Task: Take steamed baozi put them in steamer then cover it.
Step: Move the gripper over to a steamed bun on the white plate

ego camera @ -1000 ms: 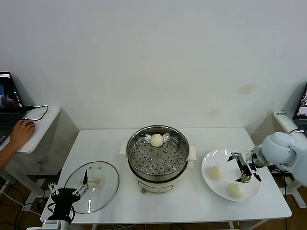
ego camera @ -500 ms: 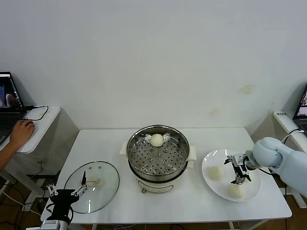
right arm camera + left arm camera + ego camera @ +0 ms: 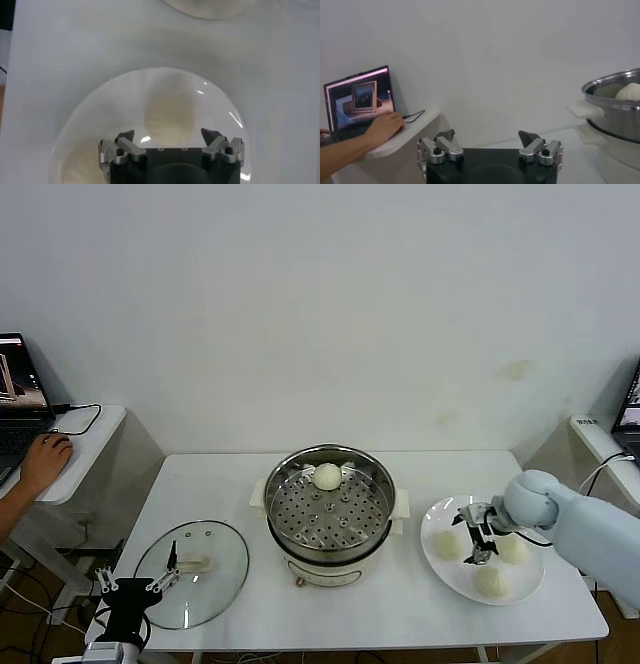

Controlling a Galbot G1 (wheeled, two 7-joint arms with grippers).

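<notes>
Head view showed me a white rectangular table [image 3: 220, 484] against a plain white wall [image 3: 320, 304], a person's hand [image 3: 45, 462] at a side desk. My left gripper [image 3: 135, 592], spread wide, waited by the round clear glass cover [image 3: 215, 569]. My right gripper [image 3: 478, 529], wide and empty, hung over three smooth cream-white baozi [image 3: 491, 581] on a flat white plate [image 3: 433, 561]; a fourth lay inside the shiny steel steamer [image 3: 330, 502].
</notes>
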